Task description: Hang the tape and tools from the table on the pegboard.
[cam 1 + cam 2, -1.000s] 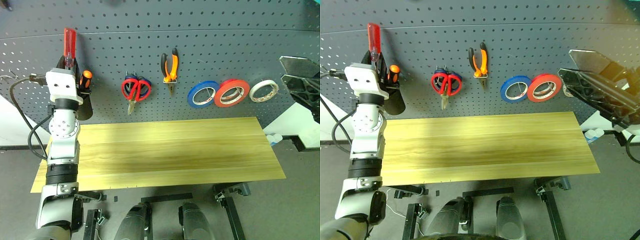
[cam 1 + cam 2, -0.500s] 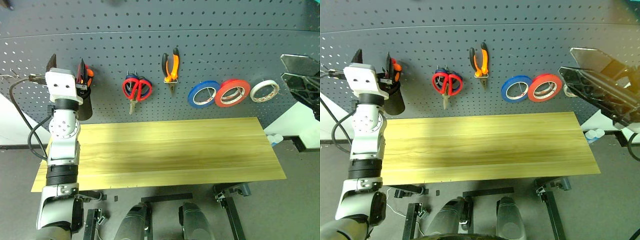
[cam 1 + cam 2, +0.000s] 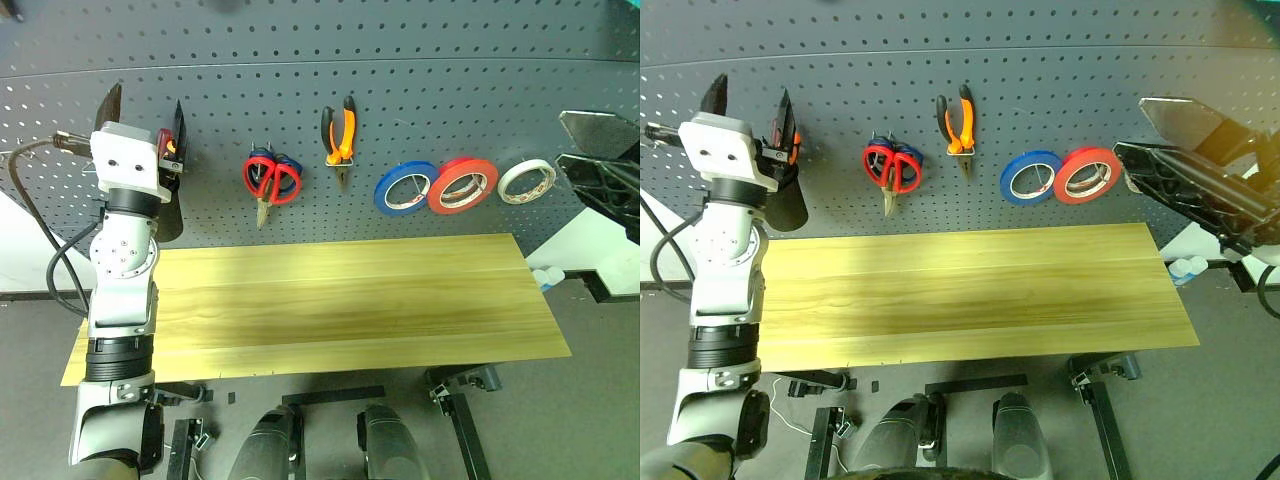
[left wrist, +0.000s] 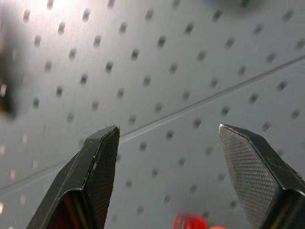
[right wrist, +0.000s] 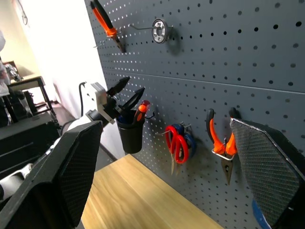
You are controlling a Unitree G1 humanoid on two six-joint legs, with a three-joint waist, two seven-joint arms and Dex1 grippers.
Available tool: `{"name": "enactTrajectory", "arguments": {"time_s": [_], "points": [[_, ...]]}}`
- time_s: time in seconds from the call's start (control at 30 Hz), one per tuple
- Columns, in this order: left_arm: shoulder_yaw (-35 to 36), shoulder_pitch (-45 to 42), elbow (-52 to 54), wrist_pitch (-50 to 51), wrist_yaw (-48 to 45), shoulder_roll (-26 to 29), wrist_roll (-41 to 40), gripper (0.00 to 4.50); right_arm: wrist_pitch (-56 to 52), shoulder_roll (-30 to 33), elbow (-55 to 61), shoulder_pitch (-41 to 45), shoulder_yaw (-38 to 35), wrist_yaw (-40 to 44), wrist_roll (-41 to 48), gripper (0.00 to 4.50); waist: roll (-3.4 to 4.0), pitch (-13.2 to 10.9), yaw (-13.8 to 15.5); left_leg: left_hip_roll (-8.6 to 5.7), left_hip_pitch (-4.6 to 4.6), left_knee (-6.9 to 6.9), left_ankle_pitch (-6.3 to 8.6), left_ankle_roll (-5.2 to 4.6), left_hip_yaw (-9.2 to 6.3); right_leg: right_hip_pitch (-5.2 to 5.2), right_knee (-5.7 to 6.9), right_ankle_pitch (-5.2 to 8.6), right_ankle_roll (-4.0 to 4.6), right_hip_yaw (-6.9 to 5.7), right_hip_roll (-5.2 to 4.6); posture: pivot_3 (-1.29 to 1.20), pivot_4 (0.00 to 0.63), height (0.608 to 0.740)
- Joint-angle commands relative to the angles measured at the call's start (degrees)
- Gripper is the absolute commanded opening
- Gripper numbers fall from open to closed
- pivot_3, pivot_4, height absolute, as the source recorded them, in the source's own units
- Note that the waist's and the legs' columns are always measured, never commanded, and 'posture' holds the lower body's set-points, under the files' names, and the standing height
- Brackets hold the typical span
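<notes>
From my remote station, my left hand [image 3: 140, 105] hangs against the pegboard [image 3: 420, 60], fingers spread and empty, just above a black cup [image 3: 787, 205] hooked to the panel. The screwdriver [image 5: 141, 109] sits in that cup, its red handle tip poking out beside an orange-handled one. Next along hang the red-handled scissors [image 3: 268, 178], overlapping a blue-handled pair, then the pliers [image 3: 339, 132] on their own hook. Further right come a blue roll [image 3: 406, 188], the red tape [image 3: 463, 185] overlapping its edge, and a cream-white roll [image 3: 527, 180]. My right hand [image 3: 1200, 170] hovers at the far right, jaws wide, holding nothing.

I judge the tape light and stiff, best pinched through its hole at the rim; the steel tools look rigid, slippery on their blades and surest taken by the handles. The tabletop [image 3: 320, 310] is smooth wood grain, lying below the board. A bright white wall shows behind the left side.
</notes>
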State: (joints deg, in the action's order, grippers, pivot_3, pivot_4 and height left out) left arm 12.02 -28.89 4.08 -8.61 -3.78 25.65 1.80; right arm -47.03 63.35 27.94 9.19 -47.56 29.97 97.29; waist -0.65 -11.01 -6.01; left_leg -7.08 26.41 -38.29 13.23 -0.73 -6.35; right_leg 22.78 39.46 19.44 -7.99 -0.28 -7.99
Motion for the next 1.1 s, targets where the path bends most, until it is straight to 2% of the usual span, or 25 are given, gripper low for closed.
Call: {"name": "enactTrajectory", "arguments": {"time_s": [0.03, 0.13, 0.27, 0.47, 0.57, 0.7, 0.8, 0.97, 1.1], "points": [[0.8, 0.2, 5.2, 1.5, -1.5, 1.1, -0.7, 3.47, 2.2, -1.2, 0.1, 1.5, 0.2, 2.0, -2.7, 4.5, -0.01, 0.0, 0.1, 0.0, 0.0, 0.0, 0.0, 0.01, 0.0, 0.0, 0.01, 0.0, 0.0, 0.0, 0.0, -0.28, 0.15, 0.68], [0.9, -0.1, 7.2, 2.9, -2.0, 0.7, -0.9, 3.47, 3.3, -2.2, 0.4, 2.4, 1.5, 3.0, -4.9, 4.5, 0.03, 0.1, 0.1, 0.0, 0.0, -0.02, -0.02, 0.03, 0.0, 0.0, 0.03, -0.02, -0.03, -0.01, 0.03, -0.27, 0.134, 0.68], [0.1, -2.4, 8.3, 3.7, -2.8, 0.3, -1.7, 3.47, 5.9, -4.5, 0.9, 4.5, 4.5, 4.2, -8.9, 4.5, 0.1, 0.9, 0.2, -0.01, -0.01, -0.04, -0.15, 0.25, 0.0, 0.0, 0.06, -0.03, -0.05, -0.05, 0.09, -0.24, 0.074, 0.68], [-0.8, -8.4, 7.1, 4.0, -6.6, 1.0, -4.3, 3.47, 10.2, -7.9, 1.6, 6.5, 6.5, 6.4, -14.9, 4.5, -0.08, 4.3, 0.4, -0.06, 0.0, -0.06, -0.25, 0.43, 0.0, -0.02, 0.06, -0.06, -0.1, -0.05, 0.18, -0.2, 0.0, 0.68], [-1.5, -12.4, 4.1, 2.9, -9.7, 1.0, -6.5, 3.47, 13.5, -10.8, 2.6, 6.9, 8.2, 7.5, -18.9, 4.5, -0.12, 5.8, 0.4, -0.06, -0.19, -0.06, -0.25, 0.43, -0.01, -0.22, 0.03, -0.06, -0.11, -0.05, 0.19, -0.18, 0.0, 0.68], [-2.7, -16.3, 2.0, 3.6, -14.5, 0.5, -10.3, 3.47, 17.0, -13.9, 3.2, 6.5, 9.6, 9.2, -23.6, 4.5, -0.01, 6.3, 0.5, -0.04, -1.06, -0.05, -0.09, 0.19, -0.06, -0.83, 0.0, -0.16, -0.12, -0.02, 0.24, -0.15, 0.0, 0.68], [-3.6, -17.1, 1.0, 3.3, -17.5, 0.1, -12.0, 3.47, 19.3, -16.0, 3.2, 6.1, 11.0, 10.3, -26.7, 4.5, 0.13, 6.9, 0.5, -0.02, -1.21, -0.05, -0.08, 0.21, -0.11, -1.17, -0.03, -0.16, -0.11, -0.02, 0.27, -0.14, 0.0, 0.68], [-6.6, -14.7, 3.3, 7.4, -22.7, -0.7, -15.2, 3.47, 21.7, -18.7, 4.2, 2.2, 12.4, 12.4, -31.3, 4.5, 0.23, 7.1, 0.7, -0.04, -1.26, -0.05, -0.1, 0.19, -0.16, -1.21, -0.03, -0.17, -0.1, 0.01, 0.27, -0.13, 0.0, 0.68], [-8.7, -10.7, 3.2, 9.6, -24.7, -1.6, -15.7, 3.47, 23.5, -19.7, 5.5, -3.5, 18.0, 13.9, -40.0, 4.5, 0.26, 7.2, 0.6, -0.04, -1.25, 0.0, -0.1, 0.18, -0.17, -1.17, -0.03, -0.16, -0.1, 0.05, 0.27, -0.13, 0.0, 0.68]]}}
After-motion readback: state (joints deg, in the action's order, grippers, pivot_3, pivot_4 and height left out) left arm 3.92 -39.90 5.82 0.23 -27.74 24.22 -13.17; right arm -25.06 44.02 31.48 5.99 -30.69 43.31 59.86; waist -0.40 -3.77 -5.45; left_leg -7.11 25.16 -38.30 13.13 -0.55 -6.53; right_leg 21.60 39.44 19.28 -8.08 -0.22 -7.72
